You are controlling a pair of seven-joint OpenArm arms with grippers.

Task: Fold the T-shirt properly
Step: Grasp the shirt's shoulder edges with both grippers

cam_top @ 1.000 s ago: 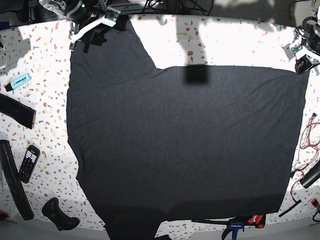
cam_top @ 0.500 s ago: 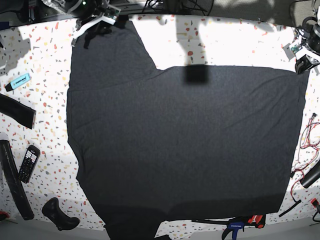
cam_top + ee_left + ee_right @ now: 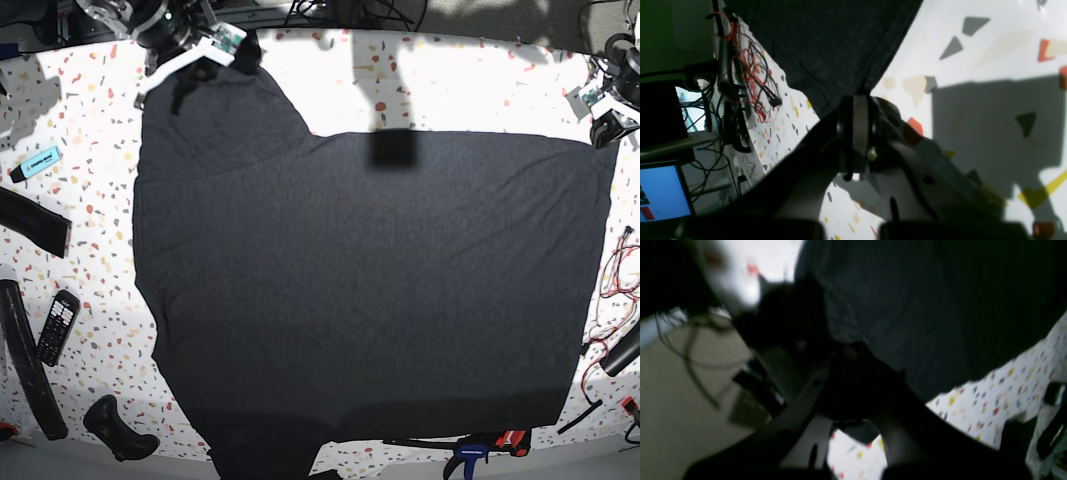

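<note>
The dark T-shirt (image 3: 370, 290) lies spread flat over most of the speckled table (image 3: 450, 85), plain side up, with one sleeve pointing to the far left corner. My right gripper (image 3: 195, 68) sits at the end of that sleeve. In the blurred right wrist view my right gripper (image 3: 846, 350) is shut with dark T-shirt (image 3: 907, 306) fabric bunched at its tips. My left gripper (image 3: 603, 128) is at the shirt's far right corner. In the left wrist view my left gripper (image 3: 858, 98) is shut on the very tip of the T-shirt (image 3: 840, 43) corner.
Along the left edge lie a blue marker (image 3: 38, 161), black straps (image 3: 30, 222), a remote (image 3: 57, 327) and a black handle (image 3: 118, 428). Red wires (image 3: 612, 285) hang at the right edge. A clamp (image 3: 480, 445) lies at the front. A monitor (image 3: 660, 193) stands beyond the table.
My right gripper has shut on the sleeve end at the far left, and the sleeve's edge has shifted slightly. My left gripper and the rest of the shirt have stayed still.
</note>
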